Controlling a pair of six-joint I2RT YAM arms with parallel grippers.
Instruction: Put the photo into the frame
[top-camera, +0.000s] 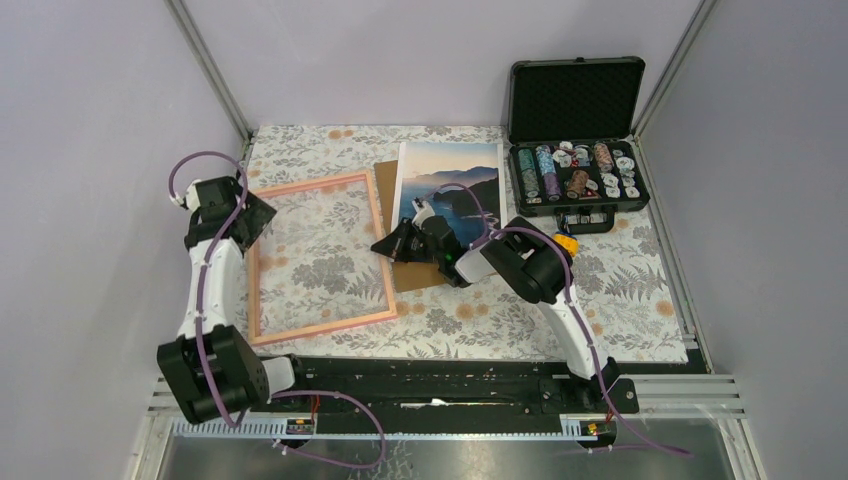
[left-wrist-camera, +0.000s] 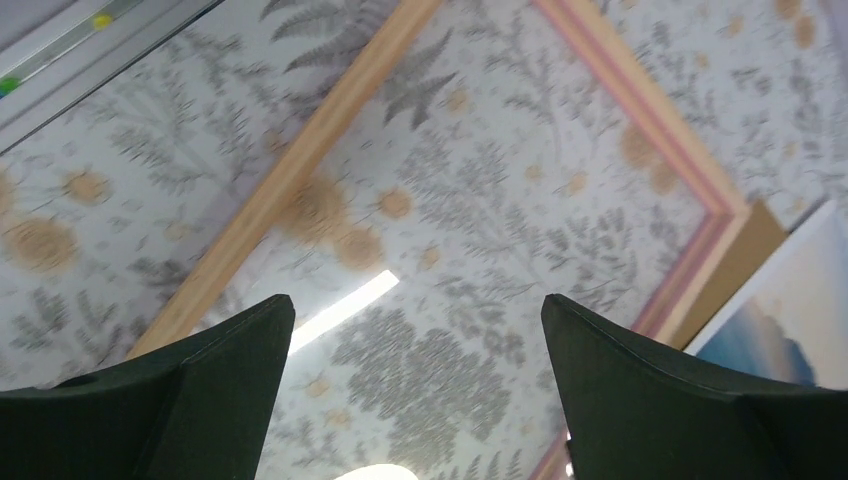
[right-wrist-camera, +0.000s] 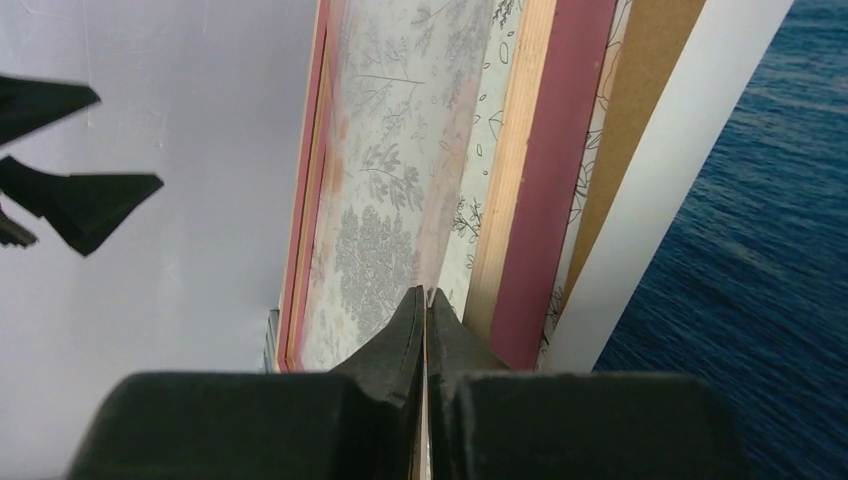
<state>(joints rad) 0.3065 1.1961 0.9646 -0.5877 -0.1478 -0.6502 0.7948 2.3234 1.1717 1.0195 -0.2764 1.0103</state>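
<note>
Black fingers (left-wrist-camera: 200, 380) are what I am checking first. The left tool (left-wrist-camera: 417, 300) is hanging released, its jaws spread wide and gripping nothing, above the far left corner of the frame (top-camera: 315, 258). Through its wrist camera I am seeing the pane (left-wrist-camera: 450, 200) between the two fingers, with the flowered worktop (top-camera: 640, 290) showing through it.

The right tool (right-wrist-camera: 427, 295) is sitting clenched, its fingers pressed flat together, and I am not making out anything caught between them. It is pointing across the frame's right-hand rail, with its tips low over the pane just inside that rail. I cannot tell whether they are touching it.

The frame is lying flat on the worktop. The photo (top-camera: 450, 190) is lying picture side up just right of the frame's far right corner, outside it. It is resting on a brown board (top-camera: 386, 195), and a strip of that board is showing between the print and the frame. The right arm (top-camera: 540, 270) is crossing over the photo's near end.

Well to the right of the frame, beyond the photo, a black case (top-camera: 575, 95) is standing open, its lid upright and lined with dark foam. Its tray is holding poker chips (top-camera: 570, 170), some stacked on edge in rows and others lying loose on top.
</note>
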